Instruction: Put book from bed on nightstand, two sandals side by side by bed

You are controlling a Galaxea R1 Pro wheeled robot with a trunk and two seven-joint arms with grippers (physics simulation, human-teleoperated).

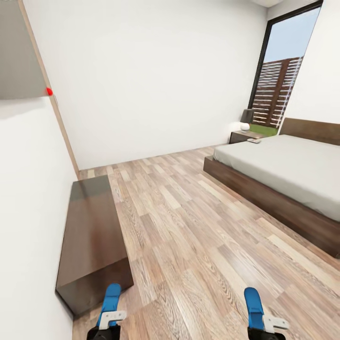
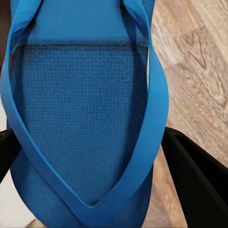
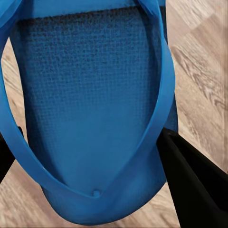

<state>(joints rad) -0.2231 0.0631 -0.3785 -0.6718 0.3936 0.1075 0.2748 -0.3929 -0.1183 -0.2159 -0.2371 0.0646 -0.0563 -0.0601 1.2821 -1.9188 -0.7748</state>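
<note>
Two blue sandals are already in the robot's grip, one in each hand. From the head camera, the left hand point(image 1: 109, 326) holds the left sandal point(image 1: 111, 296) over the floor point(image 1: 189, 236) by the near corner of the long low cabinet point(image 1: 92, 236), and the right hand point(image 1: 267, 328) holds the right sandal point(image 1: 253, 307) over bare planks. The bed point(image 1: 283, 174) lies well apart, ahead on the right, with the nightstand point(image 1: 243, 136) past its far corner carrying a lamp point(image 1: 245, 119), and on the bed's far edge next to it a small flat object that may be the book; it is too small to tell.

From the left wrist camera, dark fingers point(image 2: 199, 180) close on the edges of the sandal point(image 2: 80, 118), strap up.

From the right wrist camera, the fingers point(image 3: 194, 180) likewise clamp the other sandal point(image 3: 90, 118) by its sides.

Both look light, thin and flexible, with a textured footbed; an edge grip should hold, though the soles may bend when set down.
</note>
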